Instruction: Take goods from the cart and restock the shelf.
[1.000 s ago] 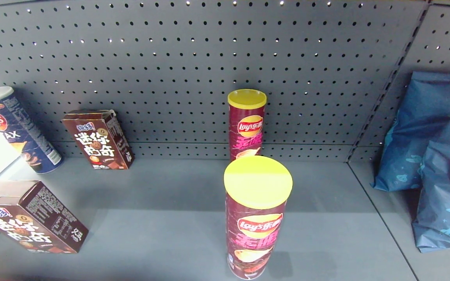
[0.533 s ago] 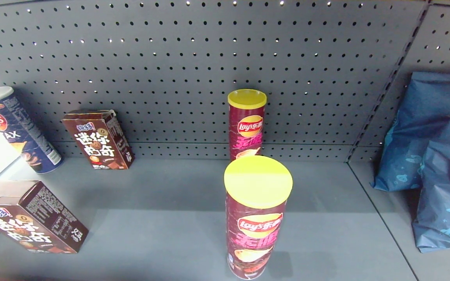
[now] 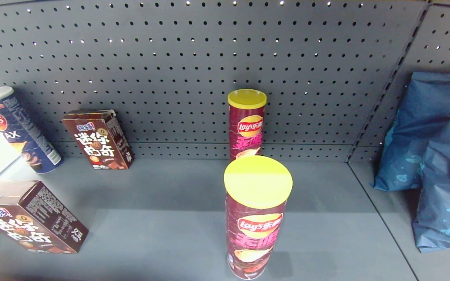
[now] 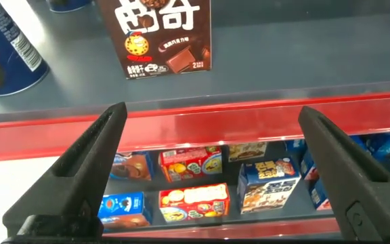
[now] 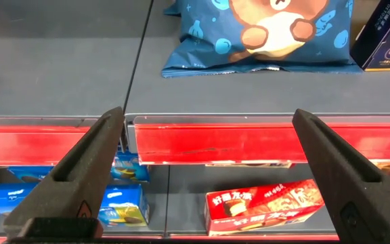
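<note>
On the grey shelf [image 3: 162,234], a blue can [image 3: 18,128] is set at the far left against the pegboard back [image 3: 193,58], and a brown box [image 3: 98,138] is placed just to its right. A second brown box [image 3: 29,216] is placed nearer the front edge. Toward the middle, two maroon cans with yellow lids are stood upright in a row: the rear can [image 3: 246,125] is close to the pegboard and the front can [image 3: 256,218] is near the shelf edge. At the right, two blue bags [image 3: 432,132] are propped beyond a seam in the shelf. The left hand [image 4: 212,169] is held wide open with nothing between its fingers, level with the red shelf rail [image 4: 208,125]. Small packages [image 4: 195,196] are seen on a lower shelf beneath it. The right hand [image 5: 208,169] is likewise spread open and unloaded before the rail, and a blue bear bag [image 5: 263,34] is seen lying on the shelf beyond it.
</note>
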Robot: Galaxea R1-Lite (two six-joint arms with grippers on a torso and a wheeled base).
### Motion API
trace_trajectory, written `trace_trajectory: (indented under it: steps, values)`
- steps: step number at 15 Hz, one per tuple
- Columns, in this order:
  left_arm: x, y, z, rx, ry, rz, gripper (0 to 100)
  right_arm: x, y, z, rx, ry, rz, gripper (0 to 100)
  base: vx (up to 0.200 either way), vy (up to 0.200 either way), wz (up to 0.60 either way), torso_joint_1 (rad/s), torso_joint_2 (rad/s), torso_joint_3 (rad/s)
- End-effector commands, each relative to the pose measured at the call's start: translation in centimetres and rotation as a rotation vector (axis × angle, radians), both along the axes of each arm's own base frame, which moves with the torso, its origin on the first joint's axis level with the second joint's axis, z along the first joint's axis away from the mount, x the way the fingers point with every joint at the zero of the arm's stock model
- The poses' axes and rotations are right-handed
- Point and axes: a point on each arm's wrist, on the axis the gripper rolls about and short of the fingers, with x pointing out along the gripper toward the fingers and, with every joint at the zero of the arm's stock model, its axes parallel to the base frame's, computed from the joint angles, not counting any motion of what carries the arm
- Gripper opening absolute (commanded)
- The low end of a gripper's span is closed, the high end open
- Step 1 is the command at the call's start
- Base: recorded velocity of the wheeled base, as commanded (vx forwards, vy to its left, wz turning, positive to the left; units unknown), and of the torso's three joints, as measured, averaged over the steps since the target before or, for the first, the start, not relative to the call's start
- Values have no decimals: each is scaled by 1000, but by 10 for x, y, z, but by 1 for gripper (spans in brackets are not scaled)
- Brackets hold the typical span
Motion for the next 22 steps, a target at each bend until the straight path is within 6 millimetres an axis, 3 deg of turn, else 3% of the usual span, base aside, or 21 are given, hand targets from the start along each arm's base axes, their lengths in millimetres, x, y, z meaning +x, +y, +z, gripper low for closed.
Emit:
trace_trajectory:
  steps: [1, 3, 22]
  values:
    - [0, 0, 0, 0, 0, -2, 100, 0, 0, 0, 0, 1, 1, 100, 0, 0, 0, 0, 0, 0]
    - [0, 0, 0, -3, 0, 0, 100, 0, 0, 0, 0, 1, 1, 100, -200, 0, 0, 0, 5, 0]
    - [0, 0, 0, -4, 0, 0, 100, 0, 0, 0, 0, 1, 1, 100, 0, 0, 0, 0, 0, 0]
